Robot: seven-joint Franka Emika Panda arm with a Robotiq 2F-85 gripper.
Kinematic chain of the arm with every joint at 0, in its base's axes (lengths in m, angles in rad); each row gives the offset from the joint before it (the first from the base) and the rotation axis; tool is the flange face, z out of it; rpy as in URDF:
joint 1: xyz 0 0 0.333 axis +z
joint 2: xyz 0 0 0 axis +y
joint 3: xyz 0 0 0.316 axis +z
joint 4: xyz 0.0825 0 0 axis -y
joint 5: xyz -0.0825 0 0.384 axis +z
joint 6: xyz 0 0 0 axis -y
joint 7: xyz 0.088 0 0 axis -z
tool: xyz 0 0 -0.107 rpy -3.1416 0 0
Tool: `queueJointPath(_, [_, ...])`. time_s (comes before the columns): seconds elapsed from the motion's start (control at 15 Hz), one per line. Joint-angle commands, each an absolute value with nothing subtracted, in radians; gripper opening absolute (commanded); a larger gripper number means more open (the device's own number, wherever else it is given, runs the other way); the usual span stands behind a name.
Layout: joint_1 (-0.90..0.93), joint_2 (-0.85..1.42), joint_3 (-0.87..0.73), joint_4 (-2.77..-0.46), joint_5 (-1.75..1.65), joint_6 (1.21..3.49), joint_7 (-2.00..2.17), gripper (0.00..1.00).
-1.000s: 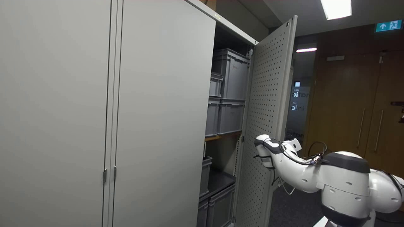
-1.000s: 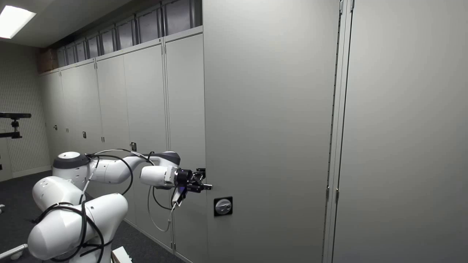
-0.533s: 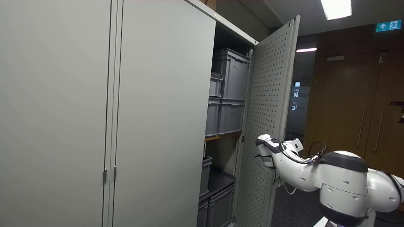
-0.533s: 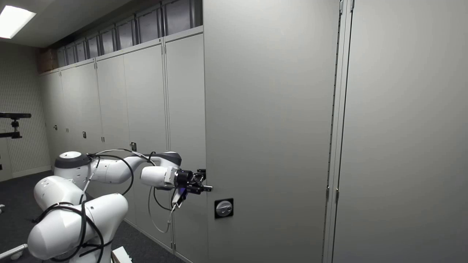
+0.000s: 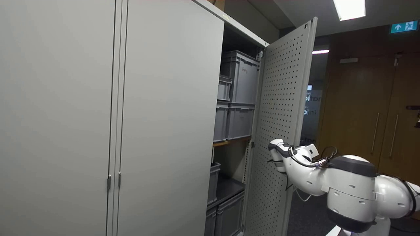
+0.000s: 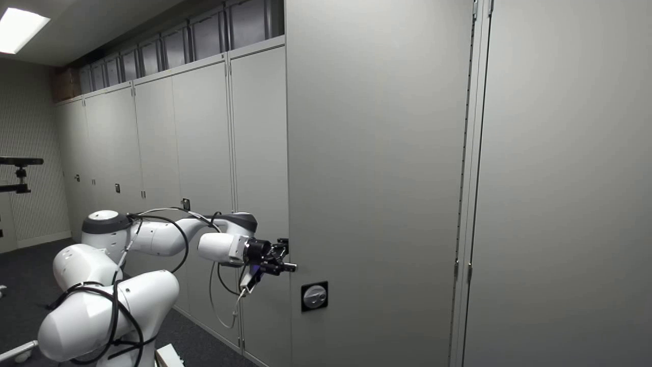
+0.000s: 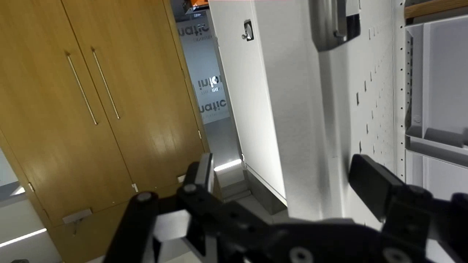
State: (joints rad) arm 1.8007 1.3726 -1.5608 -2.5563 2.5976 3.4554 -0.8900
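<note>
At the free vertical edge of the cabinet door (image 6: 377, 153), above its round latch (image 6: 314, 296): gripper (image 6: 287, 256). Jaws spread wide, nothing clamped. Wrist view shows its fingers (image 7: 376, 188) either side of that edge; can't tell whether either one touches. Door is swung out from the front of the cabinet (image 5: 242, 29), perforated inner face (image 5: 280, 88) showing in an exterior view. Inside, near the hinge edge, grey bins (image 5: 245, 80) sit stacked on the shelf (image 5: 220, 143).
</note>
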Motion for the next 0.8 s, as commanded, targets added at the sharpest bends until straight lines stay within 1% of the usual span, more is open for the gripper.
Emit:
queueJointPath(0.0, [1.782, 1.342, -1.599, -2.588, 2.598, 3.455, -0.901, 1.00])
queueJointPath(0.73, [1.739, 1.338, -1.601, -2.590, 2.598, 3.455, -0.909, 1.00])
